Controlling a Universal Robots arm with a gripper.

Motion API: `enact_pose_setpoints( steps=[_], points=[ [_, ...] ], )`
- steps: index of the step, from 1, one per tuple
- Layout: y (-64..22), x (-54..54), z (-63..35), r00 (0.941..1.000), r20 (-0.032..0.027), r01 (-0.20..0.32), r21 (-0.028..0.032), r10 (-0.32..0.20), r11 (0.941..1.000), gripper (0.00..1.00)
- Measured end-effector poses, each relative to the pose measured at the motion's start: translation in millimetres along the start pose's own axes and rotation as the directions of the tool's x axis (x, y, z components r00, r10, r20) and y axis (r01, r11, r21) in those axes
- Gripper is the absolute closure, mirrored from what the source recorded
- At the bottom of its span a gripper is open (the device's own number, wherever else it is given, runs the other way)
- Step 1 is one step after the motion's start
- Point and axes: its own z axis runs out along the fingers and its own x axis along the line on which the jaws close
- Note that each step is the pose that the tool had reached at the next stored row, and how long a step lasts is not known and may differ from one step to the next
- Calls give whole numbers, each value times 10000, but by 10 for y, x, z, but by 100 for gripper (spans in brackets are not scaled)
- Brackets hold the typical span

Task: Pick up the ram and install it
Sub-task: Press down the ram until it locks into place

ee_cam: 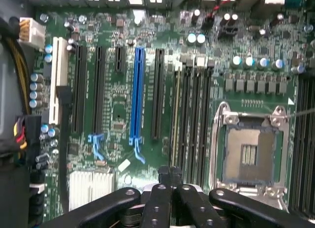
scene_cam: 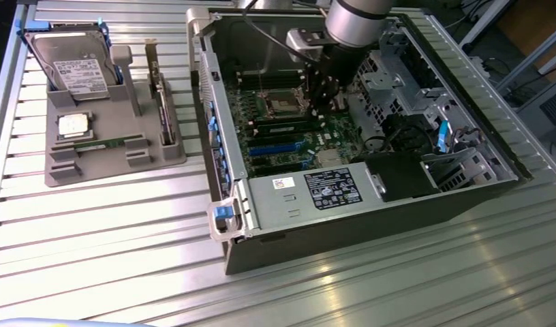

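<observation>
The ram (ee_cam: 175, 114) stands edge-on in the memory slot closest to the black and blue expansion slots, a thin green-gold strip. In the exterior view the ram (scene_cam: 287, 129) is a green strip just below the CPU socket (scene_cam: 280, 103). My gripper (ee_cam: 170, 178) hangs low over the motherboard at one end of that slot. Its black fingers (ee_cam: 162, 198) are pressed together with nothing between them. I cannot tell whether they touch the ram. In the exterior view the gripper (scene_cam: 326, 101) reaches down inside the open computer case (scene_cam: 259, 225).
A grey holder (scene_cam: 160, 158) beside the case carries a silver hard drive (scene_cam: 78, 68), a chip, an upright card (scene_cam: 163, 109) and a flat green stick (scene_cam: 98, 144). Case walls, drive cages (scene_cam: 396, 68) and cables surround the arm. A heatsink (ee_cam: 91, 186) sits near the fingers.
</observation>
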Motion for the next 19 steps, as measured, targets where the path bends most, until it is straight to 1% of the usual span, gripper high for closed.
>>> enact_pose_setpoints(
  steps=[2, 4, 6, 10, 13, 15, 16, 19],
  points=[
    [-89, 6, -14, 10000, -1, 1, -1, -1, 10000, 90],
    [-133, 9, -22, 10000, 0, 0, -1, 0, 10000, 90],
    [-212, 15, -43, 10000, -1, 1, -1, -1, 10000, 90],
    [-395, 30, -130, 10000, -1, 1, -2, -1, 10000, 90],
    [-472, 38, -178, 10000, -4, 1, -2, -1, 10000, 90],
    [-523, 43, -223, 10000, -3, 1, -2, -1, 10000, 90],
    [-553, 48, -269, 10000, -5, 1, -2, -1, 10000, 90],
    [-591, 57, -404, 10000, -5, 0, -2, 0, 10000, 90]
  ],
)
